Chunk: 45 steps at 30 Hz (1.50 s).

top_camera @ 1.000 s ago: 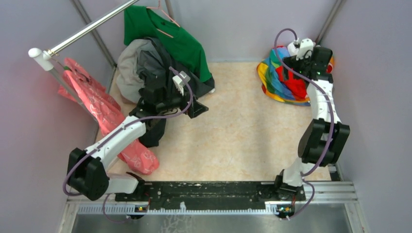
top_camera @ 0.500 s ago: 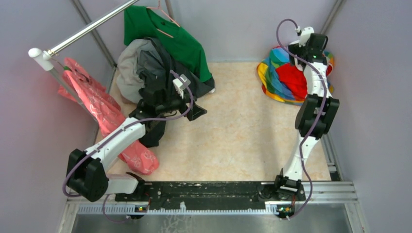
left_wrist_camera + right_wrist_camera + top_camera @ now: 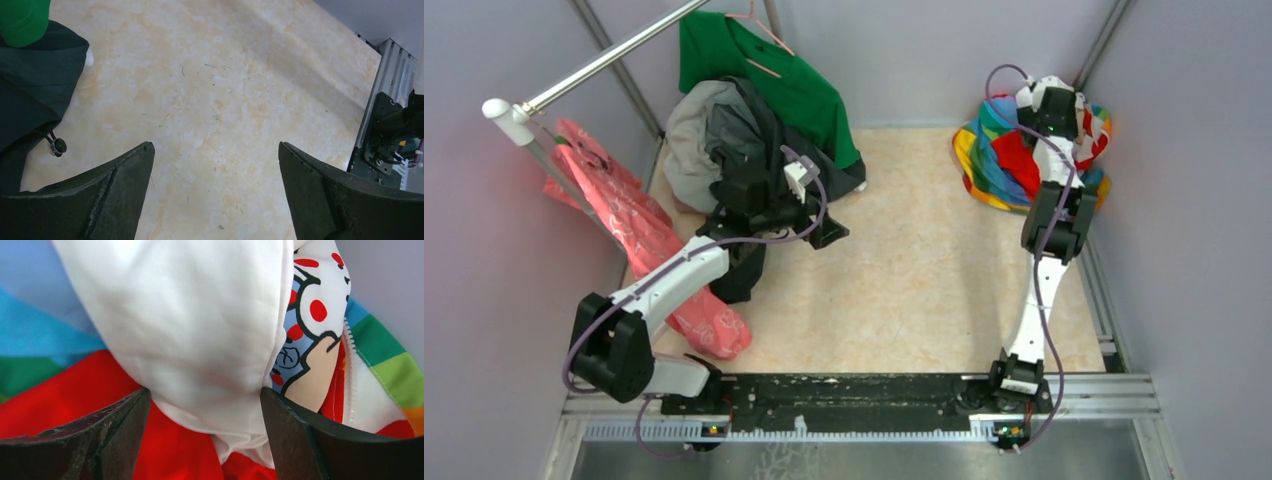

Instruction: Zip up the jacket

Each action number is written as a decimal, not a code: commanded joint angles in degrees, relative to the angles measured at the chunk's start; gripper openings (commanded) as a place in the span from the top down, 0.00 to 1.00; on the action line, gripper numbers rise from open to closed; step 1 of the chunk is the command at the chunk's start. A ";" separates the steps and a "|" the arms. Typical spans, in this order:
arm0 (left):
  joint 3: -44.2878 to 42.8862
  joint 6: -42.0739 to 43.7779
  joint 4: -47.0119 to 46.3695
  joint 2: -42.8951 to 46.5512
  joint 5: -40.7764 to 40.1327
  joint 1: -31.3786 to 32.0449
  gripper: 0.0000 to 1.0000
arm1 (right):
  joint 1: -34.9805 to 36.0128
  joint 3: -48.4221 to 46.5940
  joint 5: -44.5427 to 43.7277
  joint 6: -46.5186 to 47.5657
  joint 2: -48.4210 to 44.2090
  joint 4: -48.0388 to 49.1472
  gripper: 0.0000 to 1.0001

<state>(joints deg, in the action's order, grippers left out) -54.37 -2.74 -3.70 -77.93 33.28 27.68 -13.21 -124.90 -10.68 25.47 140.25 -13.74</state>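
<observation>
the jacket (image 3: 1002,162) lies on the counter (image 3: 914,270), the right hand (image 3: 203,395) on top of it. well left of the jacket sits a garment heap (image 3: 724,130), the left hand (image 3: 215,145) just before it.

Soft, even light from above fills the booth. A faint shadow band crosses the tabletop (image 3: 225,125) in the left wrist view. Up close, the jacket (image 3: 190,330) looks slightly soft.

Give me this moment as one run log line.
left gripper: open, empty, over table | right gripper: open, astride white fold of jacket | phase: pre-grasp
</observation>
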 commanded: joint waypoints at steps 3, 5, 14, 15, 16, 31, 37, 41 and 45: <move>-1.52 2.96 1.17 -1.81 2.58 -0.55 0.01 | -0.54 -6.59 -5.13 1.68 6.04 11.76 0.34; -1.62 4.09 0.77 -2.32 3.08 -0.64 0.01 | -0.71 -6.84 -4.70 2.34 6.93 13.01 0.67; -1.83 0.05 -3.11 -1.27 8.47 -0.67 0.01 | -2.87 -7.29 11.73 -3.49 -9.36 4.53 1.00; -1.61 -0.24 -3.55 -0.74 8.67 -0.63 0.01 | -2.87 -7.35 13.75 -3.59 -12.13 3.63 1.00; -1.39 -0.60 -3.92 -0.10 8.93 -0.66 0.01 | -2.87 -7.67 15.38 -3.85 -14.58 2.72 1.00; 4.27 -4.65 -10.29 7.97 10.62 -0.63 0.01 | -2.87 -22.98 29.79 -13.35 -38.71 -7.77 1.00; 4.85 -5.48 -11.70 9.16 11.39 -0.63 0.01 | -2.87 -23.37 42.90 -22.71 -43.71 -9.54 1.00; 5.78 -8.73 -13.36 10.82 11.74 -0.85 0.01 | -2.66 -14.43 58.29 -31.63 -47.59 -7.55 1.00; 8.41 -14.84 -18.34 13.65 12.44 -1.10 0.01 | 0.93 0.59 68.95 -30.54 -53.48 -9.25 1.00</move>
<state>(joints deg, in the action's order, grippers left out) -48.16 -11.55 -15.55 -67.59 43.59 27.09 -15.27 -134.52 44.12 -1.98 90.17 -22.13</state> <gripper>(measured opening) 0.987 0.031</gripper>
